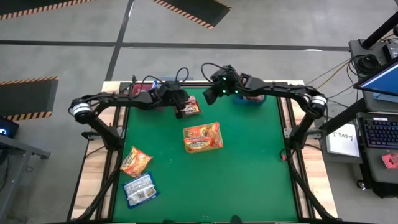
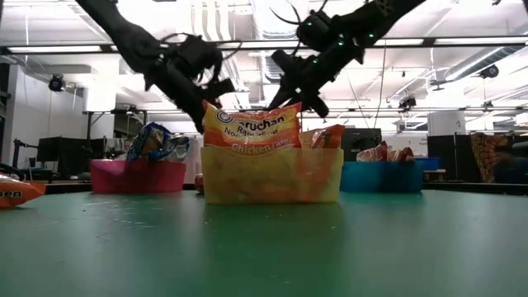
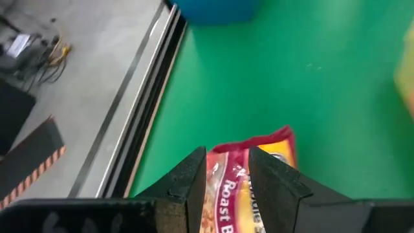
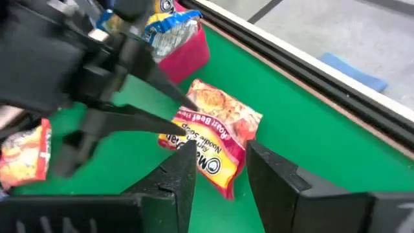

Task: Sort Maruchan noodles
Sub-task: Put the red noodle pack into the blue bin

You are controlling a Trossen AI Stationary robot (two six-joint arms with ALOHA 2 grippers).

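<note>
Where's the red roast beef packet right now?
In the high view the red packet lies at the table's far edge, left of centre, with the left gripper part open above it and the right gripper open alongside.

Left gripper (image 1: pixel 180 111) fingers part open, right gripper (image 1: pixel 210 98) fingers parted, raised

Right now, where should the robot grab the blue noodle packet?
Probably by a short end, from straight above: the blue packet lies flat on the table's near left corner, so only its edges offer a pinch. The left hand is nearer; both it and the right hand hover by the red packet at the far edge.
</note>
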